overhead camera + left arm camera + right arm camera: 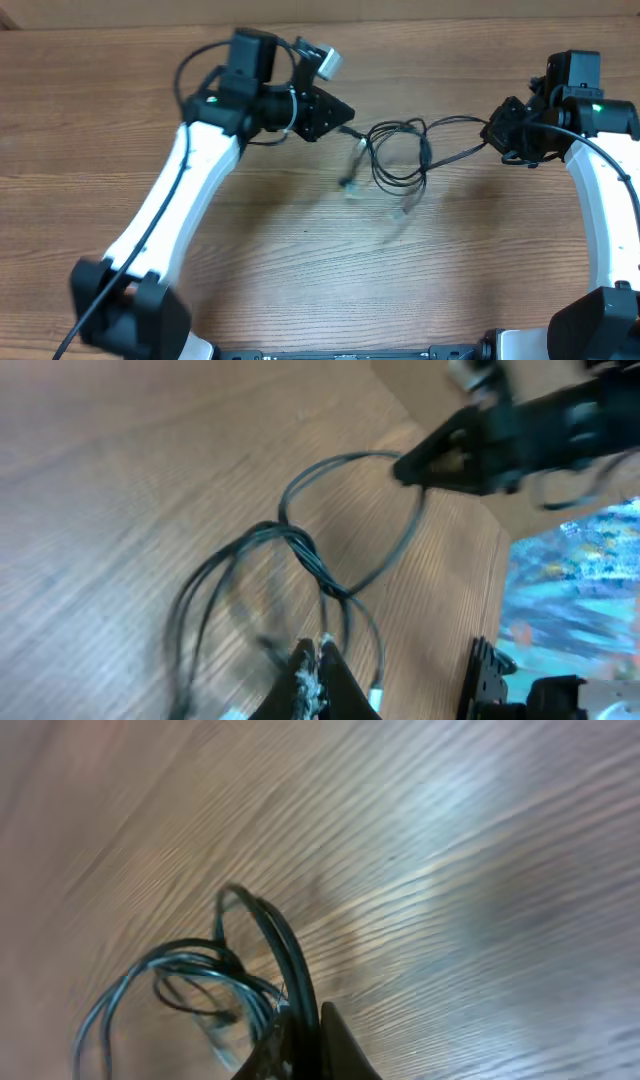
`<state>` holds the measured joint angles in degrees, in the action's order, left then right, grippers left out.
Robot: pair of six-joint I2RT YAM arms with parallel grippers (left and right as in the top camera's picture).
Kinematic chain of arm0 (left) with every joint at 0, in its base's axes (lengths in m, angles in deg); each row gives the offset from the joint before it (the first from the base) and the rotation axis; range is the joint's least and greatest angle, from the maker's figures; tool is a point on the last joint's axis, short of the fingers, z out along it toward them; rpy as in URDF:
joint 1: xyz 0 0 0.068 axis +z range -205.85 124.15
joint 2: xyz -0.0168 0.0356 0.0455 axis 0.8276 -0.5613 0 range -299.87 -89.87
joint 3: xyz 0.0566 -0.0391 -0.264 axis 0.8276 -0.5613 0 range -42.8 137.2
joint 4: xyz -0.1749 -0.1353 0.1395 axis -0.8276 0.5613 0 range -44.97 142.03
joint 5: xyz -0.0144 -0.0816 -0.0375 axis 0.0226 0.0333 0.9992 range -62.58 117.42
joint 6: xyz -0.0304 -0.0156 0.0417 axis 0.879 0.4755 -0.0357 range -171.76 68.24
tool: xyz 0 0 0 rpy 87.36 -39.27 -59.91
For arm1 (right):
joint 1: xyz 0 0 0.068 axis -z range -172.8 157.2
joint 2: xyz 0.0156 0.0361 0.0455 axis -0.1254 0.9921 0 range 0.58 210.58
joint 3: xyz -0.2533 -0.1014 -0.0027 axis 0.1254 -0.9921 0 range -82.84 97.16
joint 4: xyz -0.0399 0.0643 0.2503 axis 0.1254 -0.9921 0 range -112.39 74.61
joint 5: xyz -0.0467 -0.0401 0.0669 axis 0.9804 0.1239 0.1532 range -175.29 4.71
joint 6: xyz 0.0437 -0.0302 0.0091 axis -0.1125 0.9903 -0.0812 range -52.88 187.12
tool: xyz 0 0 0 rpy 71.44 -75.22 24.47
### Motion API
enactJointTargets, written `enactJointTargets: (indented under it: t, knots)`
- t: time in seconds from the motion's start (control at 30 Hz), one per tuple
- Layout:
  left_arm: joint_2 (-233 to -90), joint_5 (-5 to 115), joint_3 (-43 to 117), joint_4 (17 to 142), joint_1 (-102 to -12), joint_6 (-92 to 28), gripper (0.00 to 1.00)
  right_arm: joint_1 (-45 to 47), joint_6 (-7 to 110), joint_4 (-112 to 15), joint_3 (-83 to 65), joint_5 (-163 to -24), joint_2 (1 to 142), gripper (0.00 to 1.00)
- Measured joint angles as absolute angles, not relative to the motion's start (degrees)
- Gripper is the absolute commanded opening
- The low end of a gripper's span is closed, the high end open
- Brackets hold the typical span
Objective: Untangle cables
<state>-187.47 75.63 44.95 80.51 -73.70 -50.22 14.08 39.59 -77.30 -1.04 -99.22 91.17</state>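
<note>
Over grainy wooden table [300, 250], thin black cables [400, 127] form tangled loops.

You have two arms in view, the left arm [165, 205] and the right arm [603, 205], each ending in one pincer: left pincer [347, 117] and right pincer [490, 132]. Between the pincers there is one tangle of cables [398, 152]; blur hides how many cords are in it. Two pale plug ends [349, 186] show. One bench [300, 275] lies beneath both pincers.
</note>
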Motion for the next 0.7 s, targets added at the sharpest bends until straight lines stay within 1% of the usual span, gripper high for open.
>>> enactJointTargets:
  t: [0.13,0.2,0.43,0.53,0.63,0.7]
  knots:
    - [-180.41,75.41,44.95,82.33,-71.4,-50.53,0.04,14.08,38.59,-77.82,-3.73,-96.14,92.08,0.04]
    - [-178.73,75.34,44.95,82.94,-70.46,-50.63,0.04,14.08,40.2,-77.95,-4.41,-97.6,93.04,0.04]
    - [-178.01,73.25,44.99,87.66,-69.46,-50.68,0.04,13.01,53.73,-77.91,-4.71,-115.61,93.88,0.04]
    - [-178.01,72.79,44.99,87.94,-69.46,-51.14,0.04,10.29,56.29,-75.35,-4.71,-119.15,93.88,0.04]
    - [-178.01,72.59,44.99,87.92,-69.46,-51.73,0.04,4.77,56.42,-72.29,-4.71,-120.49,93.9,0.04]
    - [-178.01,72.57,44.99,87.92,-69.2,-51.75,0.04,-0.83,54.96,-70.13,-4.71,-119.83,93.98,0.04]
